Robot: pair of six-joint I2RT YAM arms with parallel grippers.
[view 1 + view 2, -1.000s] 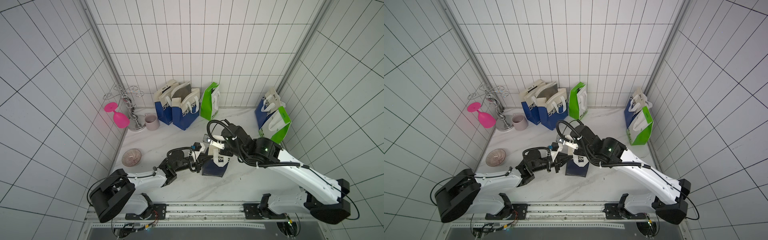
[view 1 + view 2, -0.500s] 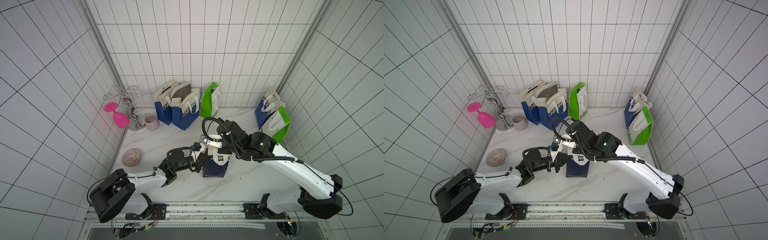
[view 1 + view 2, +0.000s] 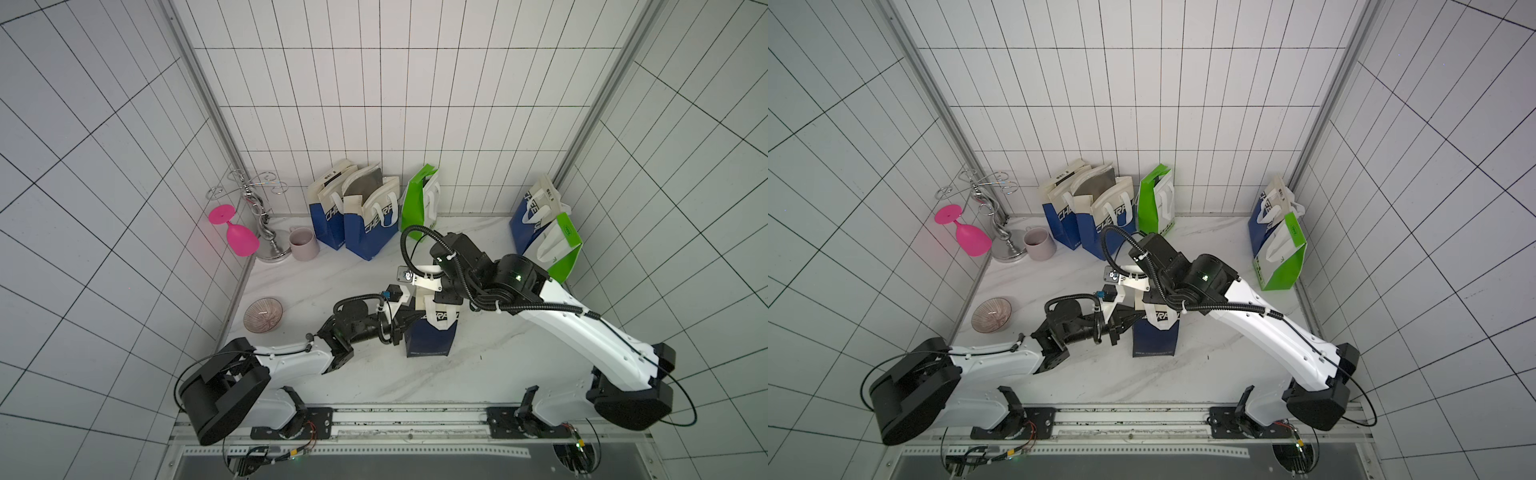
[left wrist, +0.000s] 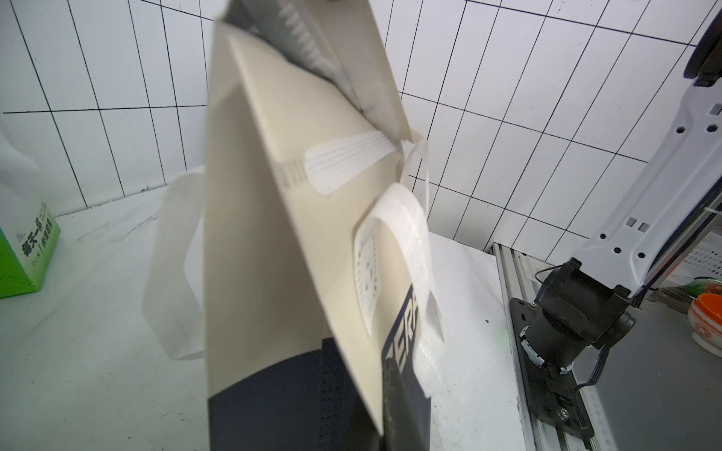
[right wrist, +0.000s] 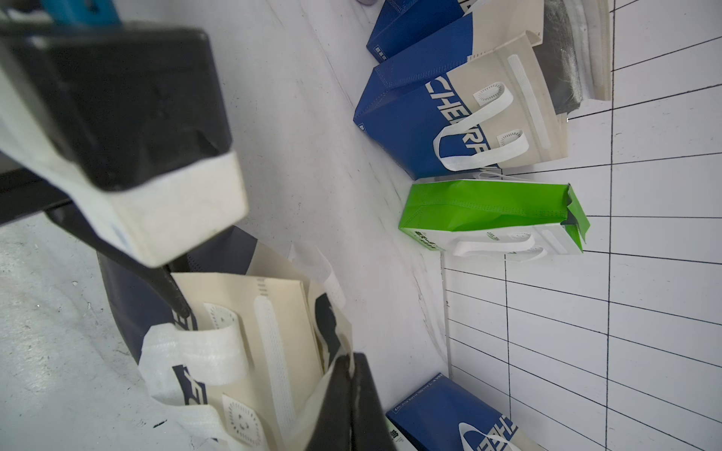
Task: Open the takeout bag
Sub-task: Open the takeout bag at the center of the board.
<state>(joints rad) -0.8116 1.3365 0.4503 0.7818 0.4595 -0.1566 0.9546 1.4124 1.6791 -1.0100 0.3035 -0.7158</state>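
Note:
The takeout bag point(image 3: 430, 343) point(image 3: 1154, 338), navy below and cream above with white handles, stands upright mid-table. My left gripper point(image 3: 409, 322) point(image 3: 1133, 318) comes in from the left and is shut on the bag's cream top edge; in the left wrist view the bag point(image 4: 273, 234) stands in the middle and the gripper point(image 4: 386, 421) pinches its rim. My right gripper point(image 3: 446, 301) point(image 3: 1152, 300) reaches down from the right and is shut on the opposite top edge point(image 5: 351, 390). The right wrist view shows the bag point(image 5: 254, 320) with its inner white closure strip exposed.
Blue-and-cream bags point(image 3: 365, 220) and a green bag point(image 3: 419, 203) line the back wall; two more bags point(image 3: 548, 241) stand at the right wall. A pink glass point(image 3: 237, 235), metal rack point(image 3: 262, 216), mug point(image 3: 303, 243) and bowl point(image 3: 263, 315) sit at the left.
The right arm's elbow and wrist have drifted slightly left and toward the back wall, still holding the bag's edge. The left arm and the bag's base have stayed put.

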